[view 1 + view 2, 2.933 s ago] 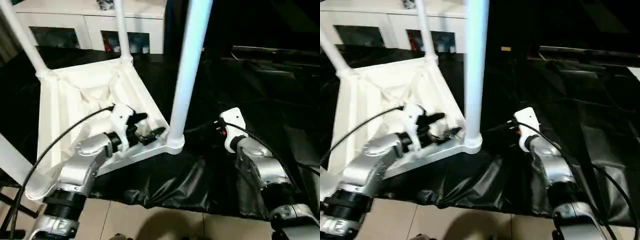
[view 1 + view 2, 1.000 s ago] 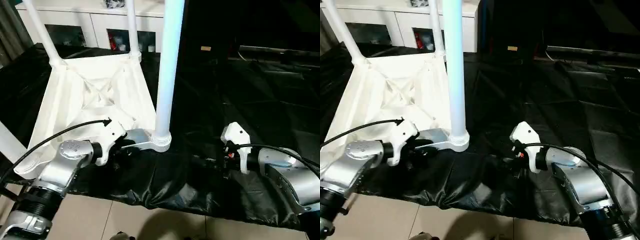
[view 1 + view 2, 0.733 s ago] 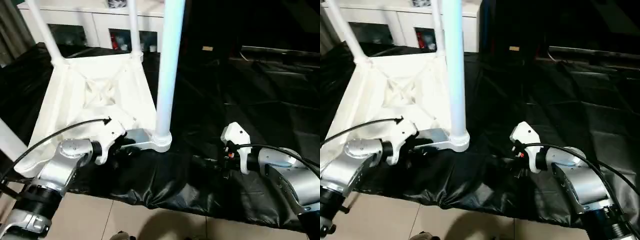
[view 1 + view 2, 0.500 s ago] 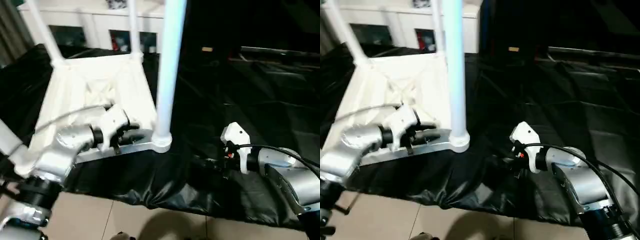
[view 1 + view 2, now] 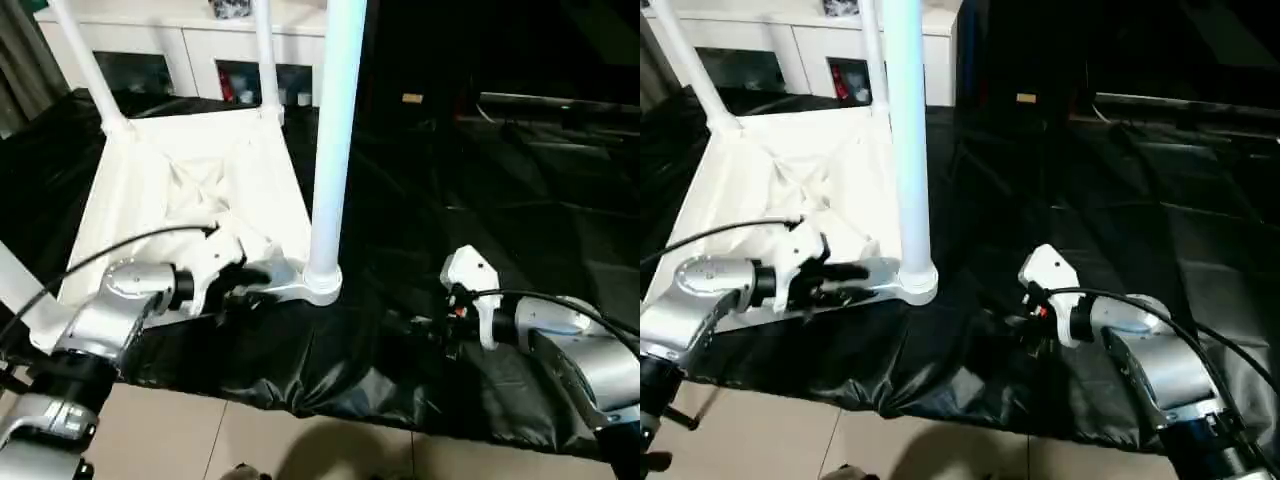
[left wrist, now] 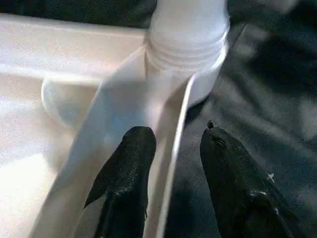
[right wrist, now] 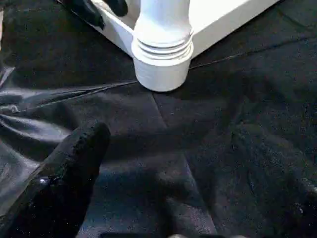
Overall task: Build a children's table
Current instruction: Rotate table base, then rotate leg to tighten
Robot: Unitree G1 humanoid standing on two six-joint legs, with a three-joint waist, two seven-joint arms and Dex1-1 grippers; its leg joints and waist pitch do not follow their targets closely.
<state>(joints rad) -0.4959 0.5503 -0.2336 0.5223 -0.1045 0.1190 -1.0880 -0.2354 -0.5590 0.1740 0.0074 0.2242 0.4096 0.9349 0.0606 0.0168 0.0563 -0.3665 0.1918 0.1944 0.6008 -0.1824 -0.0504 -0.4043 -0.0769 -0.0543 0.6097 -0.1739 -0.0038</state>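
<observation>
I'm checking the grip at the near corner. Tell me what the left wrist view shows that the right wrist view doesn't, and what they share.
Left wrist view: the left gripper astride the tabletop rim, one finger on each side. Right wrist view: the open right gripper low over the black sheet, apart from the table. Both: the near corner socket with its leg seated in it.
</observation>
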